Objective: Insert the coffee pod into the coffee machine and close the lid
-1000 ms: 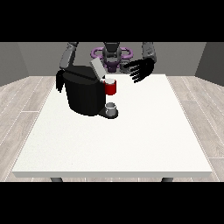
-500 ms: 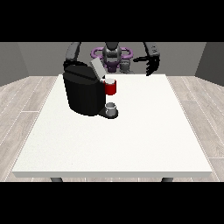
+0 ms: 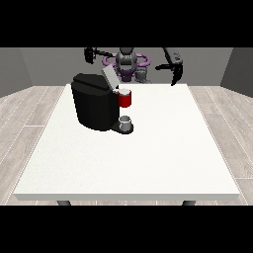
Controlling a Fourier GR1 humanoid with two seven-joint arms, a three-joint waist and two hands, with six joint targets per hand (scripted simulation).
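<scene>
Coffee machine point(image 3: 96, 102) with its lid point(image 3: 109, 78) raised, on a white tabletop point(image 3: 148, 158), both robot hands held high and away from it.

The machine is a rounded, matte black block standing at about 10 o'clock on the smooth white rectangular tabletop; its flat grey lid tilts up at the top, hinged open. At the machine's 3 o'clock side a glossy red cylindrical part point(image 3: 125, 99) with a pale top juts out, and below it a small grey cup point(image 3: 126, 121) sits on the round dark drip base; a separate coffee pod cannot be told apart. The robot hand at the view's right point(image 3: 175, 73) hangs at 1 o'clock, its black fingers straight and pointing down, holding nothing. The robot hand at the view's left point(image 3: 89, 54) is raised at 11 o'clock, a small dark shape whose fingers cannot be told.
</scene>
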